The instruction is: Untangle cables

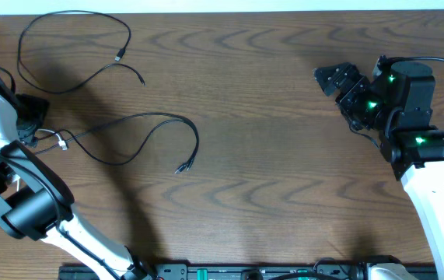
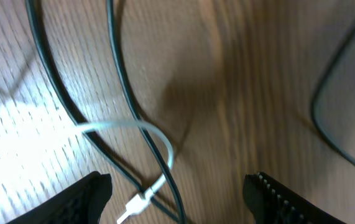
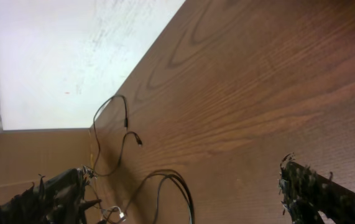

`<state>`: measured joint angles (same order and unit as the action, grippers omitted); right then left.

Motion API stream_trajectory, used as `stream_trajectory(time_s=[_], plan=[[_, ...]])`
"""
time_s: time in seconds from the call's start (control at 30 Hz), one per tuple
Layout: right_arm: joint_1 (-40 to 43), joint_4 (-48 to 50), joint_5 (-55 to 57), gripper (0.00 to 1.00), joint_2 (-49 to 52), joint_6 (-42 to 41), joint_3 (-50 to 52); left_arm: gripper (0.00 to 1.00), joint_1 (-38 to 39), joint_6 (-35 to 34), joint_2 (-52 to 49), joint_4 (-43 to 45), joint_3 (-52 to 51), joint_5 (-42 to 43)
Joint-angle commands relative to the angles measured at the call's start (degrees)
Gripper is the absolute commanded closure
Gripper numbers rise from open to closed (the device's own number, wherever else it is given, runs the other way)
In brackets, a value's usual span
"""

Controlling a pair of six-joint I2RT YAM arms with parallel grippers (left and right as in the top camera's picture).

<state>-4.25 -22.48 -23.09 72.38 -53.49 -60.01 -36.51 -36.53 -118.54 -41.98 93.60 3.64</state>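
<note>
A long black cable point(image 1: 74, 48) loops at the far left of the table, apart from the others. Two more black cables point(image 1: 155, 124) run together in an arc from the left edge to plug ends at the middle left. A short white cable point(image 1: 57, 140) crosses them at the left edge. My left gripper point(image 1: 27, 128) is open just above that crossing; the left wrist view shows the white plug point(image 2: 138, 204) and black cords point(image 2: 124, 93) between its open fingers point(image 2: 177, 199). My right gripper point(image 1: 332, 78) is open and empty at the far right, off the table surface.
A pale wall or floor strip point(image 1: 229, 6) borders the table's far edge. The robot bases and thick black leads point(image 1: 229, 272) sit along the near edge. The right wrist view shows the cable arcs point(image 3: 177, 186) far off.
</note>
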Motion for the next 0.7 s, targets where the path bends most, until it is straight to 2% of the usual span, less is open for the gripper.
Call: stream_trajectory(time_s=[0.0,0.47,0.53,0.57,0.67], plan=[[0.02,-0.02,0.85,0.01,-0.04,0.85,-0.2,0.26,0.22,-2.8,-2.64,0.81,-0.61,-3.89],[0.02,-0.02,1.95,0.01,-0.04,0.85,-0.2,0.32,0.22,-2.78,-7.1,6.86,-0.61,-4.59],[0.02,-0.02,1.95,0.01,-0.04,0.85,-0.2,0.41,0.22,-2.75,-7.61,8.5,-0.61,-4.57],[0.02,-0.02,1.95,0.01,-0.04,0.85,-0.2,0.59,0.22,-2.78,-7.58,9.38,-0.61,-4.55],[0.02,-0.02,1.95,0.01,-0.04,0.83,-0.2,0.81,0.22,-2.75,-7.56,10.21,-0.59,-4.55]])
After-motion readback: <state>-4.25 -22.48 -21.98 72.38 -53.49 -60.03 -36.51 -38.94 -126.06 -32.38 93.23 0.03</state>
